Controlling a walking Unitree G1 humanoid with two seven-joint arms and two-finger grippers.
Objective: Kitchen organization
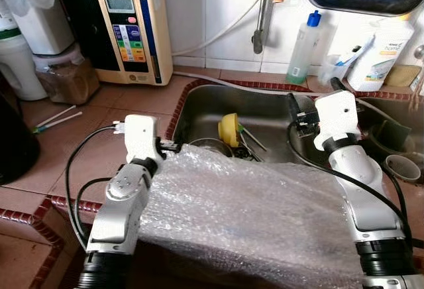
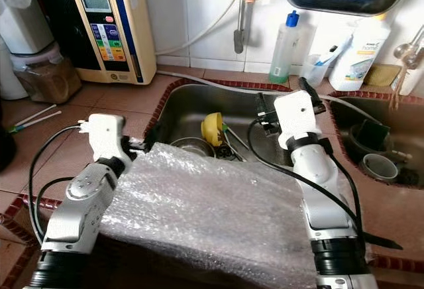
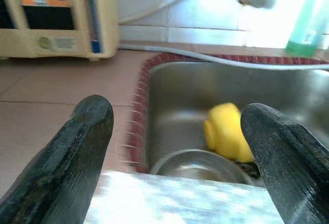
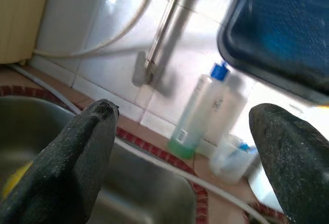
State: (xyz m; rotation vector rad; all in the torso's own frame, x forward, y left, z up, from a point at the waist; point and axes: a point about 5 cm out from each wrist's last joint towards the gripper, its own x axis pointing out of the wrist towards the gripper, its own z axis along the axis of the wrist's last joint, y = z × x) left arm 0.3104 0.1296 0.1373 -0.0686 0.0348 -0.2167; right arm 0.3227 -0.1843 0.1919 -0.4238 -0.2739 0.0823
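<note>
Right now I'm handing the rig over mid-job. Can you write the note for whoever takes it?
Left hand: open, holding nothing, at the sink's left rim, over the far edge of the bubble wrap.
Right hand: open, holding nothing, raised over the sink, aimed at the tiled wall and the green soap bottle.
Things: the bubble wrap sheet lies over the sink's near edge, between both arms. In the basin are a yellow cup on its side and a steel bowl.
Done: nothing visibly tidied.
Left: clearing the sink items and the wrap.
</note>
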